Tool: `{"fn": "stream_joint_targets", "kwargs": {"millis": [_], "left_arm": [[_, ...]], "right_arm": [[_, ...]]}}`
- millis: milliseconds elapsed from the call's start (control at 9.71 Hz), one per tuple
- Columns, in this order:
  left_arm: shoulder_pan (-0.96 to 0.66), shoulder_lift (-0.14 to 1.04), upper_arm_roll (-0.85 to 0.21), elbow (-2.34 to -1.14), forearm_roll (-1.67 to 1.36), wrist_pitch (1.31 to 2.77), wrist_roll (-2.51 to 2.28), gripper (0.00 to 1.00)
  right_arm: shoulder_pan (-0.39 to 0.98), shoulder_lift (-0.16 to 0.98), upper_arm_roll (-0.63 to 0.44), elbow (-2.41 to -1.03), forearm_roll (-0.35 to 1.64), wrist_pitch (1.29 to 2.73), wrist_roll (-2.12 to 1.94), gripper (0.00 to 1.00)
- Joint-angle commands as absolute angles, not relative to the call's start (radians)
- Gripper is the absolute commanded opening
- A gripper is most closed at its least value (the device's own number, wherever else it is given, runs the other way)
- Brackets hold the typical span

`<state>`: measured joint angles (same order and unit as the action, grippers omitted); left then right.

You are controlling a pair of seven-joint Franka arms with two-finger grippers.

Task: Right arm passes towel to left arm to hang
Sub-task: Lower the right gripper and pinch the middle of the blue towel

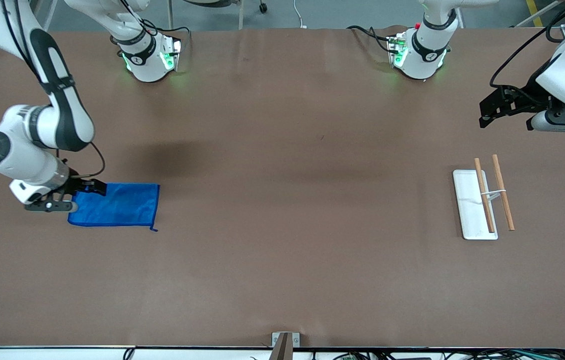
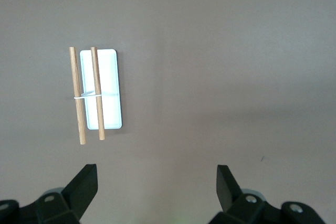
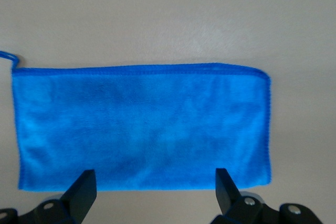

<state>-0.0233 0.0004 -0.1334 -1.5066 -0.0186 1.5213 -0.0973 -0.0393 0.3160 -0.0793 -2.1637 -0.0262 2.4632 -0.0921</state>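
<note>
The blue towel (image 1: 117,205) lies flat on the brown table toward the right arm's end, its loop (image 1: 153,229) at the corner nearest the front camera. My right gripper (image 1: 79,196) is low over the towel's long back edge. In the right wrist view the towel (image 3: 142,124) fills the middle, and the right gripper (image 3: 155,190) is open with its jaws spread at that edge, holding nothing. My left gripper (image 1: 485,110) waits up in the air over the left arm's end of the table. It is open and empty in the left wrist view (image 2: 156,184).
A white tray (image 1: 467,200) with two wooden rods (image 1: 502,192) tied across it lies toward the left arm's end. It also shows in the left wrist view (image 2: 110,77). The arm bases (image 1: 149,57) stand along the table's back edge.
</note>
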Motion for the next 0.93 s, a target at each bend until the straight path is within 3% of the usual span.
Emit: {"fn": "stream_joint_targets", "kwargs": {"millis": [0, 515, 824], "left_arm": [[-0.018, 0.018, -0.137, -1.516, -0.015, 1.519, -0.087, 1.0], [-0.017, 0.028, -0.137, -1.514, -0.014, 1.52, -0.087, 1.0], [-0.018, 0.028, -0.137, -1.514, -0.014, 1.52, -0.087, 1.0]], "right_arm": [[-0.035, 0.374, -0.072, -2.244, -0.035, 2.637, -0.1, 1.0], [-0.04, 0.436, -0.051, -2.25, -0.034, 2.697, -0.094, 0.95], [-0.043, 0.469, -0.052, -2.25, -0.034, 2.753, -0.094, 0.81]]}}
